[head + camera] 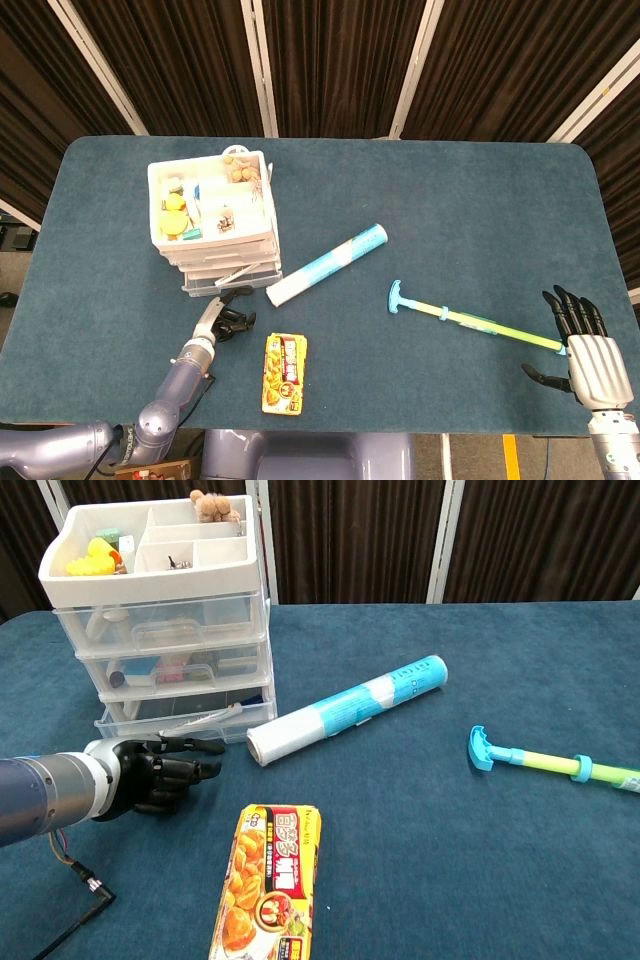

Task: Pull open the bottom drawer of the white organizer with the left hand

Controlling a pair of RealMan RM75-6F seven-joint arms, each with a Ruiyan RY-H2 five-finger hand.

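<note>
The white organizer stands at the table's back left, with small items in its top tray. Its bottom drawer sticks out a short way past the two drawers above it. My left hand is right in front of that drawer, fingers curled in and the thumb laid along the drawer's front lip, hooking it. My right hand rests at the table's front right corner with its fingers spread and nothing in it; the chest view does not show it.
A white and blue roll lies diagonally just right of the drawer. A yellow snack pack lies in front of my left hand. A blue and green stick toy lies to the right.
</note>
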